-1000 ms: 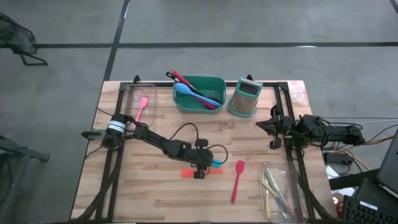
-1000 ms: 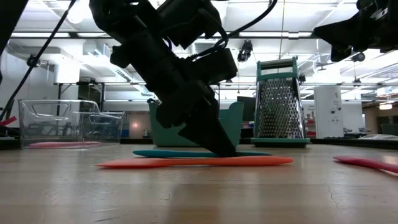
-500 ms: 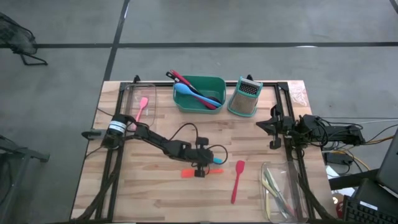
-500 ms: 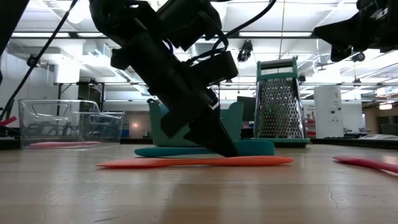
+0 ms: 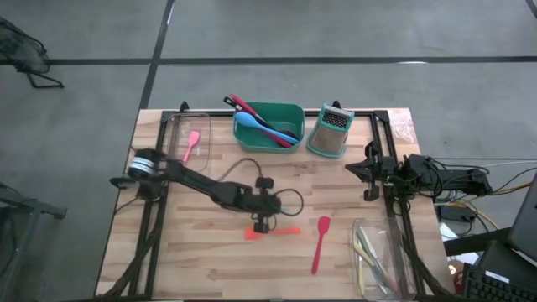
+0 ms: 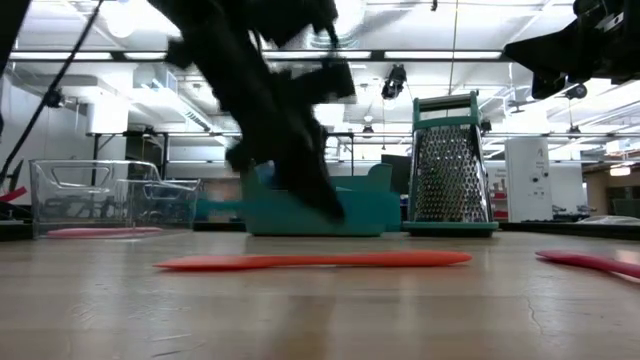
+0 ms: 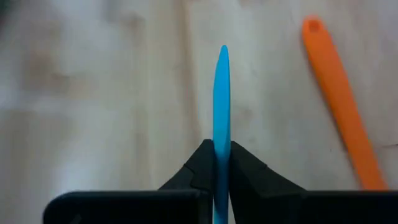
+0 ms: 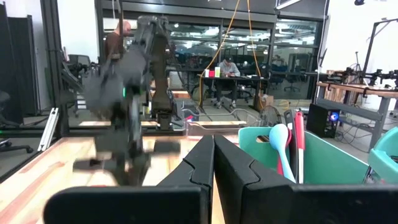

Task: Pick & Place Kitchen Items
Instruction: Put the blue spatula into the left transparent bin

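The task looked partly done; the teal tub (image 5: 270,126) at the far side of the table (image 5: 193,260) already held a blue spoon (image 5: 252,123) and some red and dark utensils, a pink spatula (image 5: 192,143) lay in the clear bin (image 5: 178,132) at the far left corner, and pale yellowish utensils lay in the clear bin (image 5: 376,252) at the near right corner; still loose on the table were an orange spatula (image 5: 273,232) and a red spatula (image 5: 320,242). The left tool (image 7: 222,163) was closed tight on a slim blue utensil (image 7: 222,112), pinching it edge-on between both fingers (image 7: 200,165) so that its handle ran straight out ahead of the tool; in the low view that tool hung clear of the wood, so the blue piece seemed lifted and, by my judgement, bound for the tub. The orange spatula lay flat just beside and below the left tool, with the red spatula farther off toward the right arm. The blue utensil was thin, smooth and tapered to a rounded tip; its working end was hidden behind the tool. The right tool (image 8: 213,163) waited shut and empty at the table's right edge, near the steel box grater (image 5: 331,132).
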